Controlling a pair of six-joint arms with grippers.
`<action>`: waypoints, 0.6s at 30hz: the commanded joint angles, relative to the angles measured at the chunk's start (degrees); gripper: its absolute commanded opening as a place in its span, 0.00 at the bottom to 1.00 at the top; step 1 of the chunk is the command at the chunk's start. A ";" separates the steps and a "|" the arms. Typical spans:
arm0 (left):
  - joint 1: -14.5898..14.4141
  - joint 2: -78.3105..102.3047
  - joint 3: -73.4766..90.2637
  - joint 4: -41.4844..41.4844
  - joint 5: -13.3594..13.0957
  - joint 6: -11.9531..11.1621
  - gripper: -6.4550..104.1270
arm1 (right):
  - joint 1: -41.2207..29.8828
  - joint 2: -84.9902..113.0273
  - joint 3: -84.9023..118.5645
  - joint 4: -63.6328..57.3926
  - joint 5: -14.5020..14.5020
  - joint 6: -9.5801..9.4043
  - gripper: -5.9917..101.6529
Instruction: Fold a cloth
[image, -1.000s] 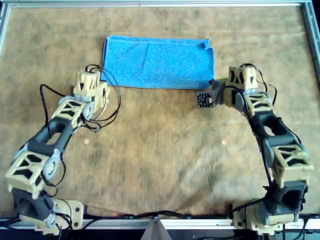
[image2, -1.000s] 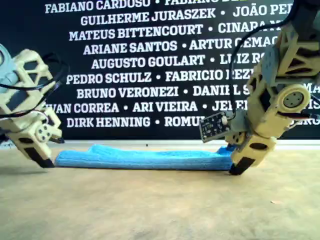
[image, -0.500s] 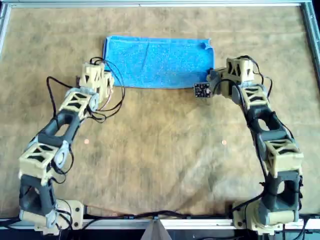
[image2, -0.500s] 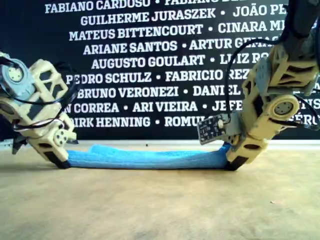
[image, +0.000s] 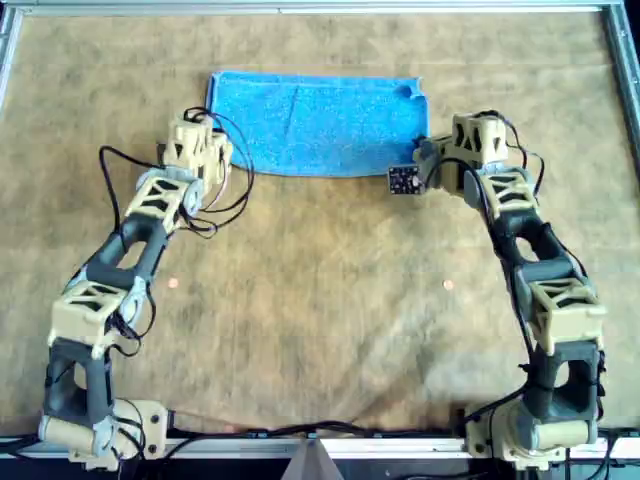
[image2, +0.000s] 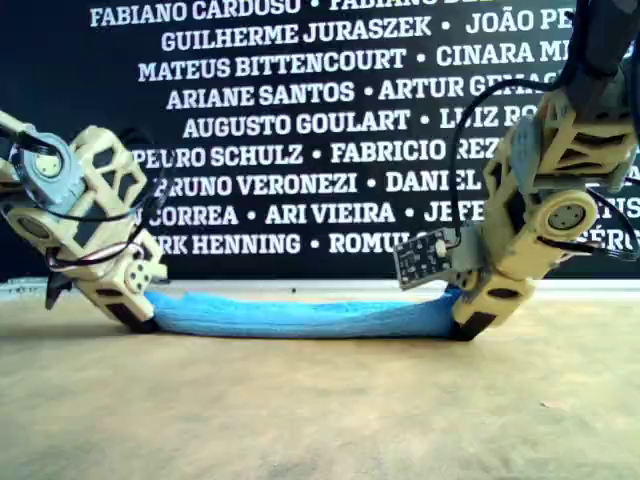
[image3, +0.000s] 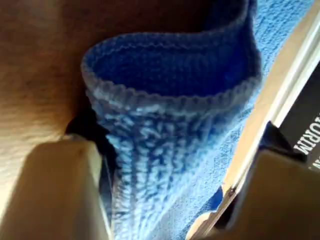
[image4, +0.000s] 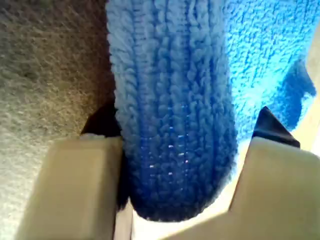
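The sky-blue cloth (image: 315, 125) lies folded into a long band at the far side of the table, and shows as a low strip in the exterior view (image2: 300, 315). My left gripper (image: 220, 165) is at its near corner on the overhead view's left, low on the table (image2: 135, 315). In the left wrist view a loop of cloth (image3: 170, 130) stands between the jaws (image3: 180, 145), which are wide apart, with a gap at one finger. My right gripper (image: 426, 166) is at the near corner on the overhead view's right (image2: 468, 322). There a bunched cloth edge (image4: 172, 115) fills the jaws (image4: 185, 145).
A brown felt mat (image: 320, 290) covers the table, with metal rails (image: 320, 8) along its edges. A small circuit board (image: 405, 180) sticks out beside the right gripper. Loose cables (image: 225, 200) hang off the left arm. A black banner (image2: 300, 120) stands behind the table.
The left gripper moved toward the overhead view's right and farther in onto the cloth's near corner, pushing that end inward. The right gripper closed in on its corner, then held still.
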 joint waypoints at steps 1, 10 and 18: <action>-0.09 -0.35 -3.69 -1.05 -0.44 0.53 0.95 | 0.09 0.88 -3.69 -1.93 -0.09 -0.26 0.93; -0.09 0.53 -3.52 -0.88 -0.53 0.53 0.67 | 0.00 0.97 -3.69 -1.93 -0.09 -0.26 0.68; -0.26 0.53 -3.60 -1.05 0.53 -0.35 0.00 | 0.00 1.93 -3.69 -2.99 -0.88 0.62 0.09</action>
